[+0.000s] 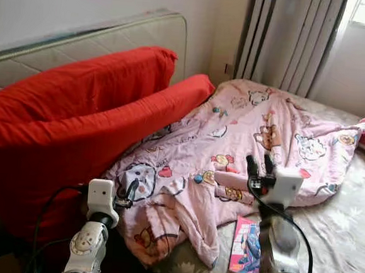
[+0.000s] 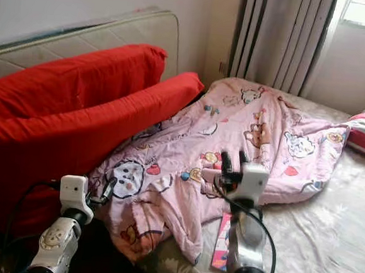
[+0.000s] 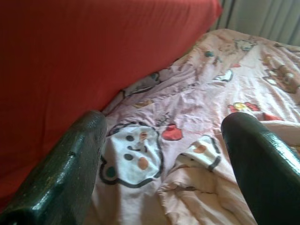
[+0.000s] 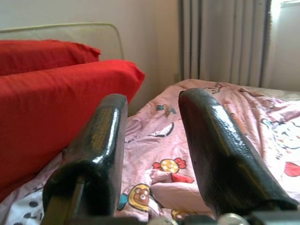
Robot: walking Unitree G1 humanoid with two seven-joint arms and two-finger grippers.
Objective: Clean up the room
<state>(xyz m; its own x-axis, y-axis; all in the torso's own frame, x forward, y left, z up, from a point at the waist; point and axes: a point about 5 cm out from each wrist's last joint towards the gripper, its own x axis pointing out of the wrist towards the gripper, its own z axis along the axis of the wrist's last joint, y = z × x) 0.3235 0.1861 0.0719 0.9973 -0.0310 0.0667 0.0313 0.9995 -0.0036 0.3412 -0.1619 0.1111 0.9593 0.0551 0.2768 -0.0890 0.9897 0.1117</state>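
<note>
Pink cartoon-print quilt (image 1: 252, 135) lies rumpled across the bed (image 1: 345, 238), spread from just ahead of both sets of fingers to the far corner by the grey curtains (image 1: 291, 37). Its near edge is bunched into a thick fold (image 1: 182, 219), between the two grippers and a little below them. The left gripper (image 1: 129, 192) hovers just over the quilt's near corner, its fingers (image 3: 70, 173) spread apart and empty, with a printed bear face (image 3: 133, 154) between them. The right gripper (image 1: 260, 165) is raised above the quilt's middle, its fingers (image 4: 220, 154) parted too and holding nothing.

Beyond the left fingers, a bulky red duvet (image 1: 76, 122) is heaped against the padded headboard (image 1: 114, 36), touching the quilt's edge. A thin magazine (image 1: 246, 246) lies flat on the bedsheet just behind the right fingers, its top edge just clear of the quilt.

The quilt looks soft, light and limp. It would likely sag and drape when lifted, so a pinch on flat cloth may slip. The thick bunched fold near the left fingers seems the surest hold, with a second hold on the edge below the right fingers to keep the cloth spread. Lifting that edge should not drag the magazine along.
</note>
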